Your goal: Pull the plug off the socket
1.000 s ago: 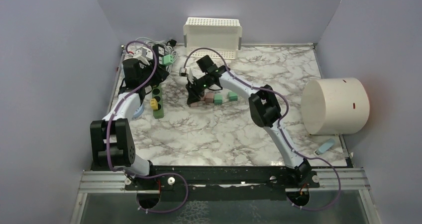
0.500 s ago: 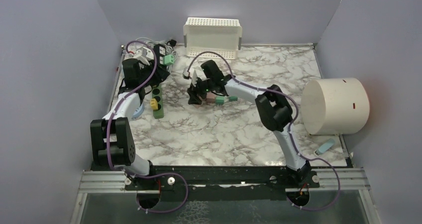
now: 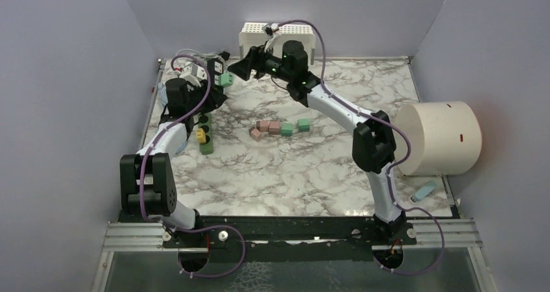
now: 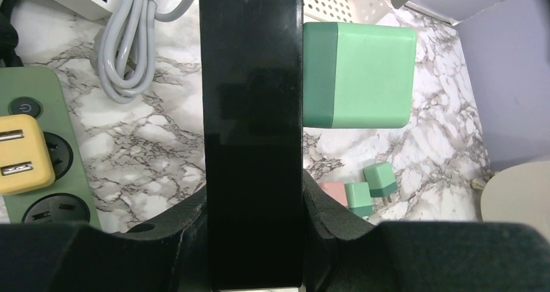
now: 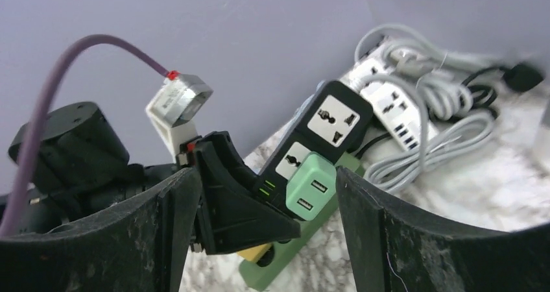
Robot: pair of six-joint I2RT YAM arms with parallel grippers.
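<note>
Status: left gripper (image 3: 206, 92) is clamped on the black power strip (image 4: 251, 130), one finger on the socket face and one on the back, near one end. The strip is held up off the marble table (image 3: 311, 169) at the far left. The mint-green USB charger (image 4: 360, 74) is seated in the strip's face, not pulled. Two universal sockets show bare between it and the strip's free end. The charger's two USB ports face the right wrist camera.

Right gripper (image 3: 235, 70) has its jaws wide apart with nothing held between the fingers (image 5: 402, 240). It sits raised at the far left, pointing left, tips just beside the charger in the top view. In the wrist view the charger sits in the gap between the fingers, further out. Can't tell whether either tip touches it.

Around it:
- An olive-green power strip (image 3: 206, 148) lies flat on the table under the left arm, with a yellow plug (image 3: 200, 134) in it and round sockets free on either side.
- A white power strip (image 5: 389, 107) with a bundled grey cable (image 5: 428, 143) is in the far left corner, behind the black strip.
- A loose row of small pink and green chargers (image 3: 275, 126) is mid table, well apart from both grippers.
- A white perforated basket (image 3: 277, 39) stands against the far wall.
- A white cylinder (image 3: 438, 138) lies on its side at the right edge.
</note>
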